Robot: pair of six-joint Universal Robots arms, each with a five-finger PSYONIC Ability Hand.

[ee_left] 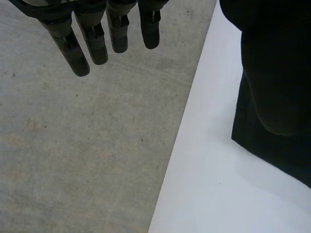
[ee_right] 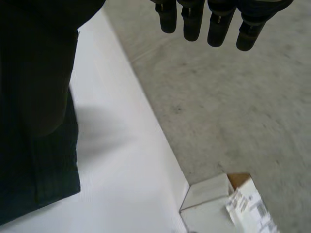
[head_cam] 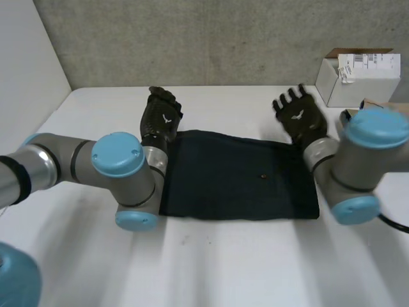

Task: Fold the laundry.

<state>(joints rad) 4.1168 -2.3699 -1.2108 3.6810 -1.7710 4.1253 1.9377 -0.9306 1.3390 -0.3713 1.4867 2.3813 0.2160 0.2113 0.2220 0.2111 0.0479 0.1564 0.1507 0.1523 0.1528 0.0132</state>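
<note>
Overhead, dark cloth, left hand, right hand, wrist views, straight fingers.

We find the left arm reaching in from the side and bending sharply at its blue-capped joint, so the wrist turns forward and carries the left hand out ahead. That hand stands raised, its back toward us, fingers straight and close together, gripping nothing. The right arm mirrors it, folded at its own capped joints, with the right hand lifted at about the same level. We see its fingers straight too, slightly fanned, and free of any hold. The two hands sit well apart, each pointing away from the robot's body.
</note>
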